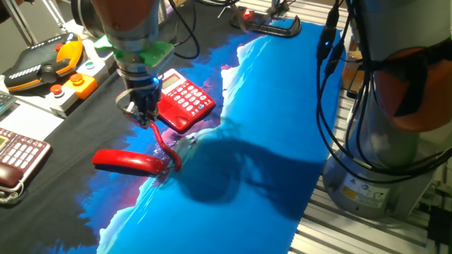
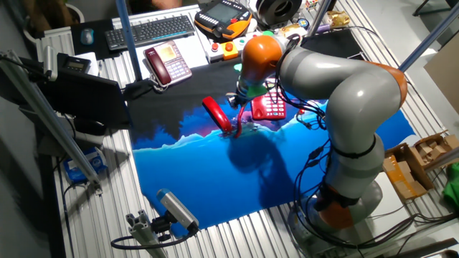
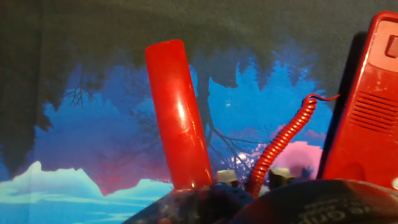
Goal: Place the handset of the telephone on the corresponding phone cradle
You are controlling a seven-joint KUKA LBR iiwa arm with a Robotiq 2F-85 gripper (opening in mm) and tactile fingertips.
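Leftmost, handset flat on blue mat, off cradle. Coiled cord runs up to telephone. Gripper hovers between handset and telephone; jaws slightly open. Bench dark beyond.

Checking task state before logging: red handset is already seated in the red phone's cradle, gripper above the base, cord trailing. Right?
No. The handset lies on the blue mat, off the telephone; the fixed views both show it. The gripper is beside the base, not above it; the cord is as you said.
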